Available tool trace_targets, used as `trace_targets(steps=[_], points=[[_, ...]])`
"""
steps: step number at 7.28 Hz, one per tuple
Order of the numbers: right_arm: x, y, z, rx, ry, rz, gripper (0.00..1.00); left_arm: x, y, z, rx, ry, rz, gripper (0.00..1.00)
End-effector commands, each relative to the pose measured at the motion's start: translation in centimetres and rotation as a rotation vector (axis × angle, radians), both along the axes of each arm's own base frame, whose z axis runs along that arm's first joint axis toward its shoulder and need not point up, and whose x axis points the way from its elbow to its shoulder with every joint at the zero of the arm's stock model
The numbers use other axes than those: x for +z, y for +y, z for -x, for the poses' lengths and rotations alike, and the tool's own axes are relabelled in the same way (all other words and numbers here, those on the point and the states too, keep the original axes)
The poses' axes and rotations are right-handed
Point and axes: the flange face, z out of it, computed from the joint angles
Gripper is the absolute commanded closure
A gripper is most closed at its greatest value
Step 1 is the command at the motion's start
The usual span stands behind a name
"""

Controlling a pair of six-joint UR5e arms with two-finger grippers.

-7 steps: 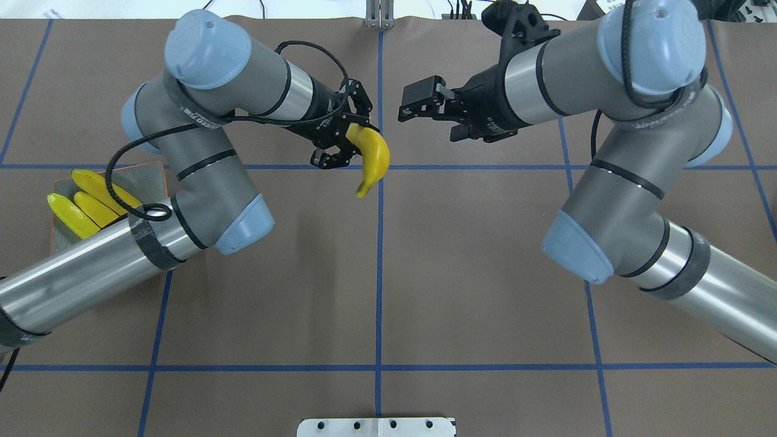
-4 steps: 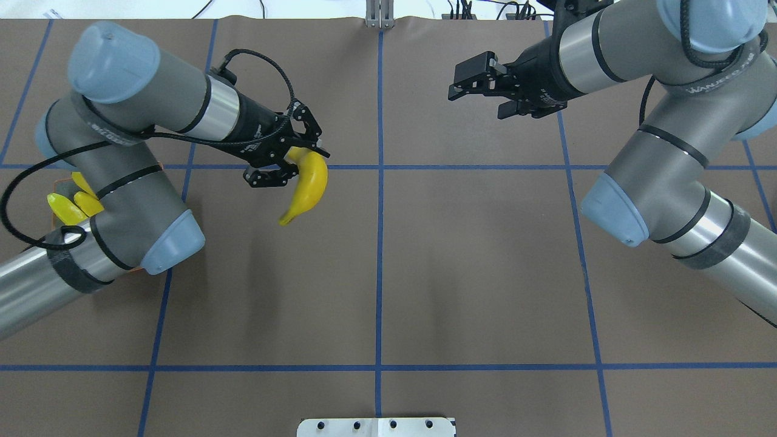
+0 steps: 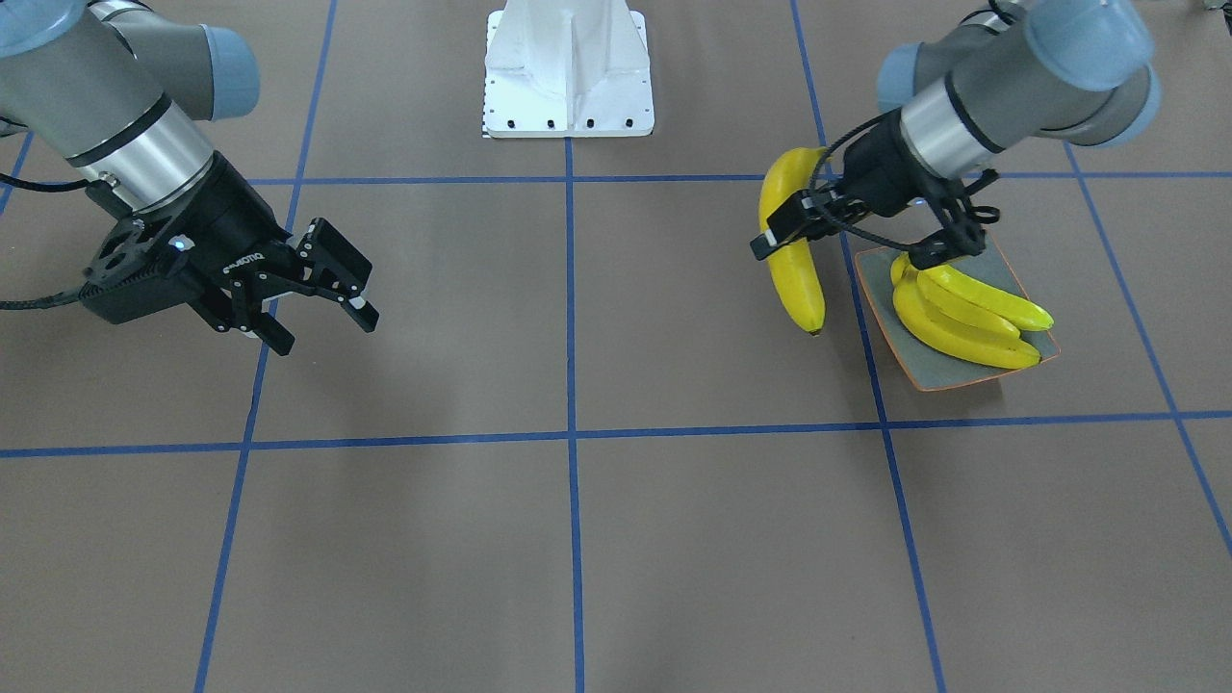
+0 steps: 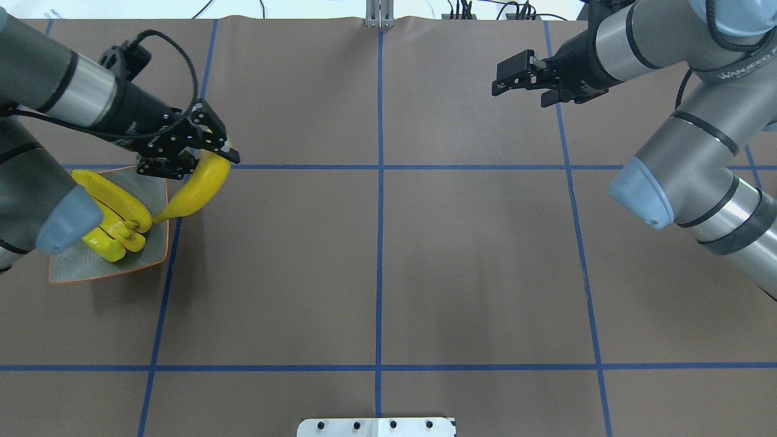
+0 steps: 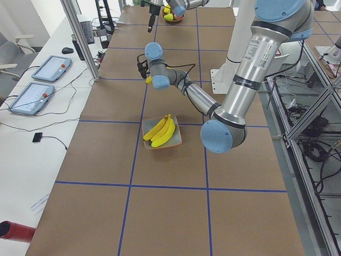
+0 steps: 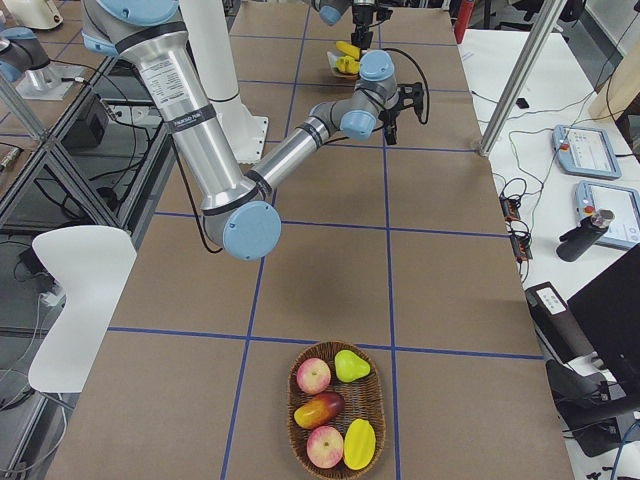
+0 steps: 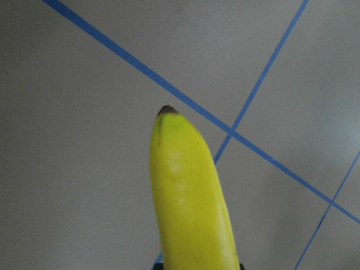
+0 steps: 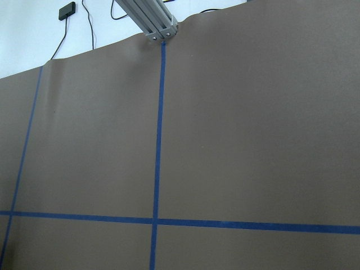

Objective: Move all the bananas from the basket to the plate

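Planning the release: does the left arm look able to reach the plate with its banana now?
Probably yes: the left gripper holds the banana at the edge of the plate, with bare surface beside its three bananas.

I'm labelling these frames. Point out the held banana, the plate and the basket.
held banana (image 4: 203, 185), overhead view, middle of its body.
plate (image 4: 155, 252), overhead view, bare grey corner.
basket (image 6: 378, 400), exterior right view, wicker rim.

- held banana (image 4: 200, 188): smooth, glossy yellow skin, plastic-looking.
- plate (image 4: 155, 249): matt grey-blue face with a thin orange rim.
- table cover (image 4: 376, 273): matt brown paper-like sheet, lined with blue tape.
- left arm (image 4: 79, 100): brushed metal tube, matt grey shell.
- basket (image 6: 296, 440): woven wicker, rough.
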Motion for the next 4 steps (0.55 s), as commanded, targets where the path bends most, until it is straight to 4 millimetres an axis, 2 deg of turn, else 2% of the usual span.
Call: trace_targets(steps=[1, 2, 3, 4], points=[[1.3, -1.2, -1.4, -0.03, 0.09, -0.026, 0.0, 9.2, 1.7, 6.1, 0.042, -0.039, -0.192, 1.0], [1.7, -1.7, -2.2, -0.019, 0.099, -0.023, 0.0, 12.2, 2.6, 7.6, 0.063, -0.058, -0.23, 1.0], [2.7, -2.3, -2.4, -0.034, 0.126, -0.029, 0.0, 13.7, 2.6, 9.3, 0.071, -0.062, -0.264, 1.0], [4.0, -2.9, -3.1, -0.047, 0.165, -0.039, 0.0, 15.6, 3.0, 9.5, 0.094, -0.079, -0.306, 1.0]])
